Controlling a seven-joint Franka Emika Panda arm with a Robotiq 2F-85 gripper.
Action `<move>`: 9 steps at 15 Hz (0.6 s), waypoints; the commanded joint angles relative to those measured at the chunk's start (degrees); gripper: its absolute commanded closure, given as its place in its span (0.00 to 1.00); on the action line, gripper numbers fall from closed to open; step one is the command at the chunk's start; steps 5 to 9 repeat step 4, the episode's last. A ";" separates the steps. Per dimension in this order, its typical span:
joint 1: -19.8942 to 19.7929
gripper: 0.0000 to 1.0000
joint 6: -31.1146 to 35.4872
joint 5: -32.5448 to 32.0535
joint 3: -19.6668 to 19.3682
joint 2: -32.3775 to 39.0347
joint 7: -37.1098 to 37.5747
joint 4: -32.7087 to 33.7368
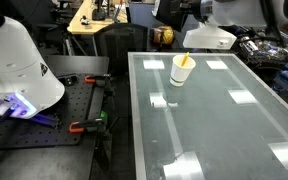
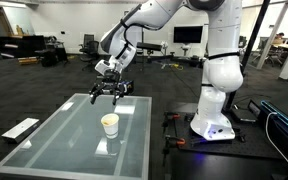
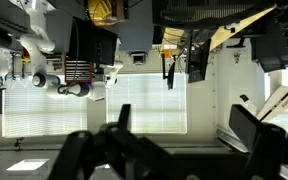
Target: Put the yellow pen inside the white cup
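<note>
The white cup (image 1: 180, 72) stands upright on the glass table (image 1: 224, 120), near its far middle. The yellow pen (image 1: 186, 62) stands inside the cup, leaning, with its top end poking above the rim. In an exterior view the cup (image 2: 109, 125) shows a bit of yellow at its mouth. My gripper (image 2: 112, 92) hangs in the air above the table, beyond and well above the cup, with its fingers spread and nothing between them. The wrist view shows the two dark fingers apart (image 3: 184, 135) and looks out across the room; cup and pen are not in it.
The robot's white base (image 2: 212, 120) stands beside the table on a black mat. Orange-handled clamps (image 1: 84, 126) lie on the dark bench next to the table's edge. Desks, chairs and lab equipment (image 1: 94, 15) fill the background.
</note>
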 commanded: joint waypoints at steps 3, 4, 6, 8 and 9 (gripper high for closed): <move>-0.26 0.00 -0.06 -0.07 0.05 0.41 0.04 0.06; -0.29 0.00 -0.06 -0.07 0.03 0.42 0.04 0.06; -0.29 0.00 -0.06 -0.07 0.03 0.42 0.04 0.06; -0.29 0.00 -0.06 -0.07 0.03 0.42 0.04 0.06; -0.29 0.00 -0.06 -0.07 0.03 0.42 0.04 0.06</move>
